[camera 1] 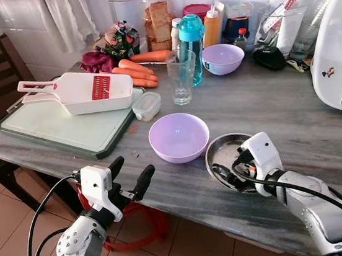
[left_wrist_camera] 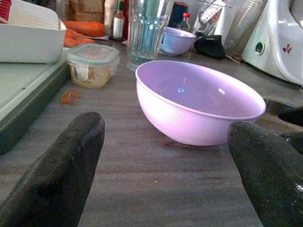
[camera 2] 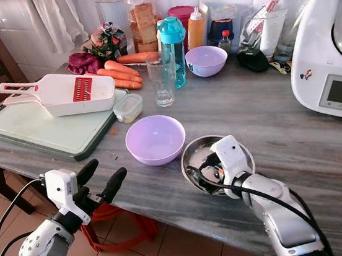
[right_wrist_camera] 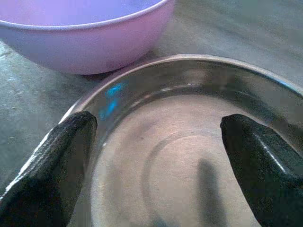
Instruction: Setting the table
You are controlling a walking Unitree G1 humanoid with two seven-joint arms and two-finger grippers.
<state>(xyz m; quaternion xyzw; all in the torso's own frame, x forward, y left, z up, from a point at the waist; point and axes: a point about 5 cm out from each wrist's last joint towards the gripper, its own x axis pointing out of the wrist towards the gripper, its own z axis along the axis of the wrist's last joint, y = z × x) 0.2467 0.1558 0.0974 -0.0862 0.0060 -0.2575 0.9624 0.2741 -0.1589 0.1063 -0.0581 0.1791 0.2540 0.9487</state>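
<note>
Tableware is barely laid out: a lilac bowl (camera 1: pixel 179 137) and a steel plate (camera 1: pixel 224 152) are set near the counter edge. Ahead of the left gripper (camera 1: pixel 130 175), whose fingers are spread wide and empty, the bowl is seen. Around the plate's near rim the right gripper (right_wrist_camera: pixel 156 156) is spread wide, nothing clamped. The plate's near edge is hidden behind the wrist.
</note>
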